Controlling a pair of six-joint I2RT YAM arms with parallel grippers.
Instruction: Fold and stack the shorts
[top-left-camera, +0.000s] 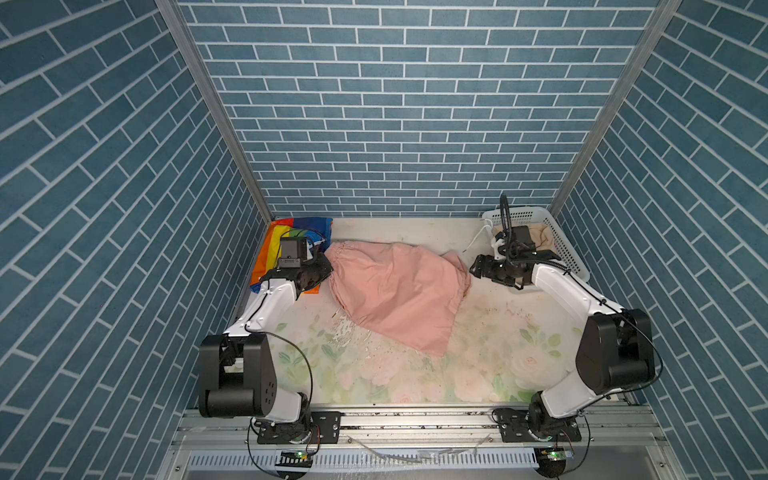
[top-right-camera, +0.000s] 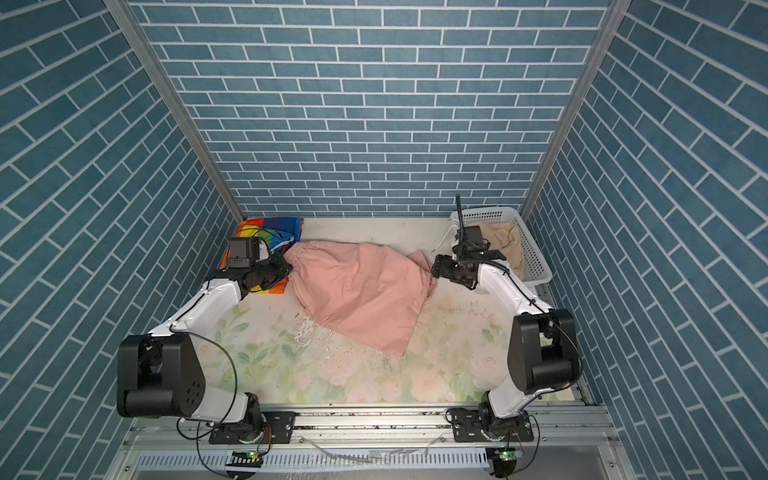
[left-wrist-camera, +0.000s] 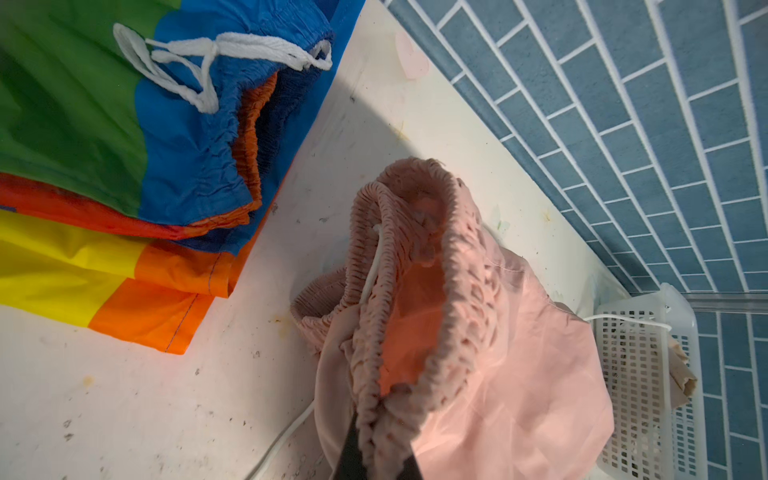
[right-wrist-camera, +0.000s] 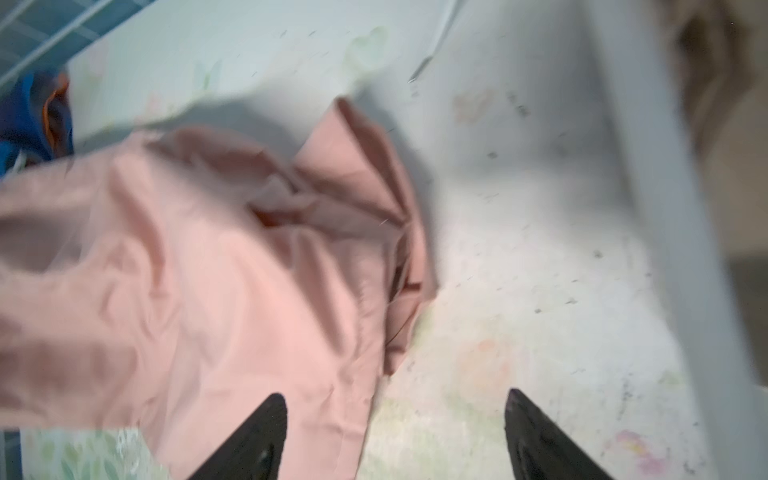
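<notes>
Pink shorts (top-left-camera: 395, 291) lie on the bench (top-left-camera: 498, 353), long axis slanting from the hem at centre frame up-left to the waistband, clamped in the left fingers (top-left-camera: 323, 269). Right fingers (top-left-camera: 478, 266), apart and empty, hover just right of the legs. Farther back: rainbow shorts (top-left-camera: 272, 245) at left, beige shorts (top-left-camera: 544, 237) in the basket (top-left-camera: 571, 253) at right.

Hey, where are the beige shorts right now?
In both top views the beige shorts lie inside the white basket at the far right corner of the table, close to the right gripper.
</notes>
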